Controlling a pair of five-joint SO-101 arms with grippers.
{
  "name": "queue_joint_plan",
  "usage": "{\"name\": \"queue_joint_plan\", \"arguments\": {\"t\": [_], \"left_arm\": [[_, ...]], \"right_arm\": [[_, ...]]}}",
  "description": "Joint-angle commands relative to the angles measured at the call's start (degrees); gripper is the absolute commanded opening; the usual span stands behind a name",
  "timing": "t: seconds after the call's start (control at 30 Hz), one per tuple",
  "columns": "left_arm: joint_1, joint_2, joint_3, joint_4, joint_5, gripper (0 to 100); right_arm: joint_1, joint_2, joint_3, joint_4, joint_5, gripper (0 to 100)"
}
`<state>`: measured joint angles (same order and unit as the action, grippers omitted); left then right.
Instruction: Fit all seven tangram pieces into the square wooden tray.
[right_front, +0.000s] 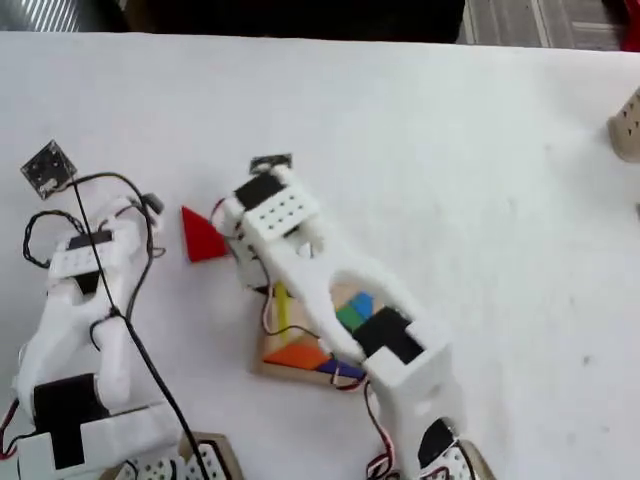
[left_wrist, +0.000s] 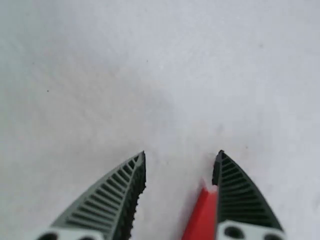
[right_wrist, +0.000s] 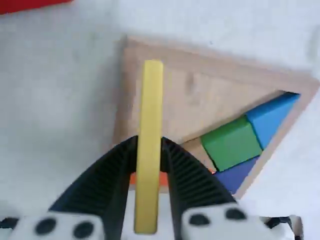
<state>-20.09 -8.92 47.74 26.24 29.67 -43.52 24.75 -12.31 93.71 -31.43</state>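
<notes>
The square wooden tray (right_front: 268, 362) is lying on the white bench (right_front: 480, 200) close to the arms' bases, turned nearly square-on. An orange piece (right_front: 297, 354) and a purple piece (right_front: 341, 369) are sitting along its nearest edge. A green piece (right_front: 350, 318) and a blue piece (right_front: 363, 302) are lying just beyond them, touching one another. The rest of the tray floor is showing bare wood.

Over that bare part the right claw (right_wrist: 149, 142) is clamping a yellow piece (right_wrist: 151, 100) by its flat faces, holding it on edge. Whether it is touching the floor I cannot tell.

Farther out, just past the tray's far left corner, a red triangle (right_front: 203, 238) is lying flat on the bench. The left claw (left_wrist: 181, 155) is hanging low over the bench with its fingers spread apart. One finger is sitting just beside the red triangle's edge, and a corner of the triangle is lying between the two fingers.
</notes>
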Motion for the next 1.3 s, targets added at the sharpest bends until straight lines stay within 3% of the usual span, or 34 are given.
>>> {"name": "queue_joint_plan", "arguments": {"t": [0.0,0.23,0.53,0.63,0.87,1.0,1.27], "left_arm": [[0.7,-2.2,-0.3,-1.2,-0.8,23],[0.7,-2.2,-0.4,-1.2,-0.8,23],[0.8,-2.2,-0.4,-1.2,-0.8,23],[0.8,-2.2,-0.3,-1.2,-0.8,23],[0.8,-2.2,-0.2,-1.2,-0.8,23],[0.8,-2.2,-0.1,-1.2,-0.8,23],[0.8,-2.2,-0.2,-1.2,-0.8,23]], "right_arm": [[-2.5,-0.7,-0.2,-0.5,-0.7,1.7],[-2.8,-0.6,-0.2,-0.5,0.1,1.8],[-2.2,-1.0,-0.1,2.9,16.0,1.8],[-2.2,-1.0,-0.2,4.0,17.2,1.9],[-3.4,-1.0,0.8,4.7,18.7,20.8],[-3.9,-1.3,1.3,4.7,18.8,20.5],[1.7,-20.4,5.0,4.8,22.1,19.0]]}}
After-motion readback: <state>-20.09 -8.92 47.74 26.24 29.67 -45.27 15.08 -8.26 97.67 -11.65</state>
